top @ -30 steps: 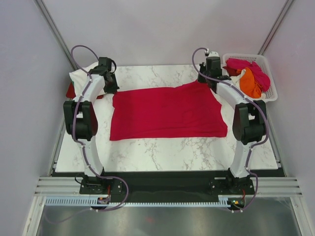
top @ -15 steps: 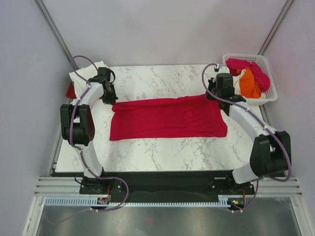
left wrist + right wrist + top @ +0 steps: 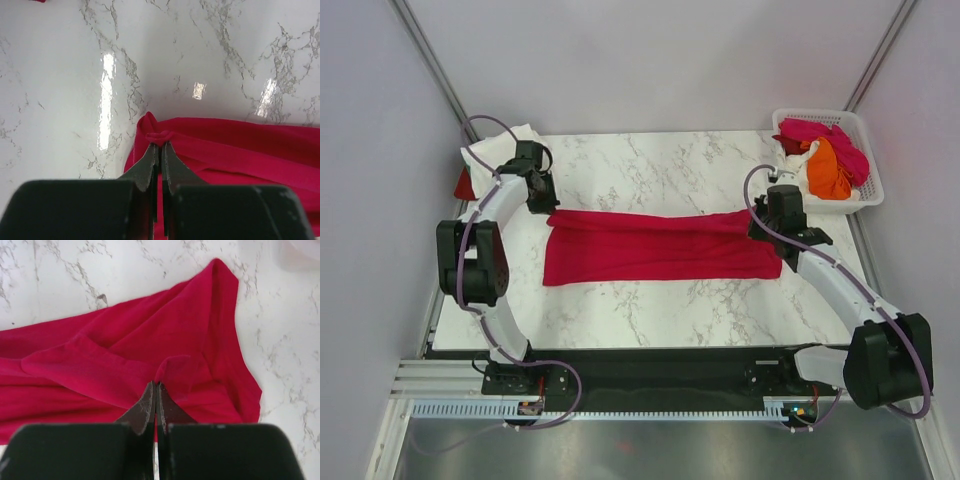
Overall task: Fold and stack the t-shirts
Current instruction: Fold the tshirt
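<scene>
The red shirt (image 3: 660,247) lies on the table (image 3: 650,310) as a long band running left to right. The left gripper (image 3: 160,146) is clamped on its far-left corner and the right gripper (image 3: 155,386) on its far-right corner. The free hem lies nearer than both, so the fold likely carries nearward.

A crimson-red cloth t-shirt (image 3: 655,248) lies as a long band across the white marble table (image 3: 650,305). The left gripper (image 3: 544,207) and right gripper (image 3: 766,228) are at its far corners. A pink shirt (image 3: 815,132) and an orange shirt (image 3: 830,170) sit in the white plastic lattice basket (image 3: 845,203).
</scene>
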`<state>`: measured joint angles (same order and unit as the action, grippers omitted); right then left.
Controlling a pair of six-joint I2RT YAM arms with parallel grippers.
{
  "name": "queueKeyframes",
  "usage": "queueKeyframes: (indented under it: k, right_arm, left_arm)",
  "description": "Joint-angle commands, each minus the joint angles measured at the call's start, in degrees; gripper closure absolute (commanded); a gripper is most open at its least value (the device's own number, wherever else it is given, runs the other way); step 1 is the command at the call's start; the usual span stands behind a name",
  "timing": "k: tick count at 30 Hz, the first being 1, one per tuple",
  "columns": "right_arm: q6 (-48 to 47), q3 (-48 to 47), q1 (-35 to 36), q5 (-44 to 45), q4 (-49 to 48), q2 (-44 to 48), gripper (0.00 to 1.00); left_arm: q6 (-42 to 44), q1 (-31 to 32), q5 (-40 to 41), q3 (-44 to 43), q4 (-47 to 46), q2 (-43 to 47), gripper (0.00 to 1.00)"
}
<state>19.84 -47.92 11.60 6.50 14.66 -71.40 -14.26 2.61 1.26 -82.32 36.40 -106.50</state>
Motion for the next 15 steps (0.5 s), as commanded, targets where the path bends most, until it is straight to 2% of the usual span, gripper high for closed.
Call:
queueKeyframes:
  k: [1,8,10,11,12,13,14,15]
  right_arm:
    - [1.7,1.16,0.1,3.69,2.03,3.72,1.0]
    - [3.89,4.15,0.18,9.13,6.17,8.63,1.0]
    - [4.59,4.94,0.09,11.06,7.66,9.52,1.0]
    - [5.73,5.2,0.09,12.12,8.19,10.22,1.0]
    - [6.44,5.38,0.18,13.17,9.33,10.4,1.0]
    - [6.62,5.56,0.18,14.23,9.86,10.31,0.98]
    - [6.97,5.47,0.1,14.59,10.3,9.96,0.59]
    - [7.32,5.47,0.09,14.77,10.57,9.61,0.37]
  left_arm:
    - [3.54,-0.15,-0.73,1.72,-3.27,4.63,0.98]
    - [3.98,0.2,-0.99,5.76,-3.88,6.74,0.97]
    - [3.19,0.03,0.66,7.95,-3.62,8.49,0.81]
    - [2.93,0.11,1.81,8.75,-3.53,9.28,0.63]
    - [2.05,-0.15,3.47,9.63,-3.27,10.25,0.31]
    - [1.52,-0.41,7.06,10.77,-3.18,11.3,0.27]
    - [0.91,-0.85,8.66,11.04,-3.01,13.05,0.23]
    - [0.03,-1.38,10.07,11.04,-2.4,14.03,0.15]
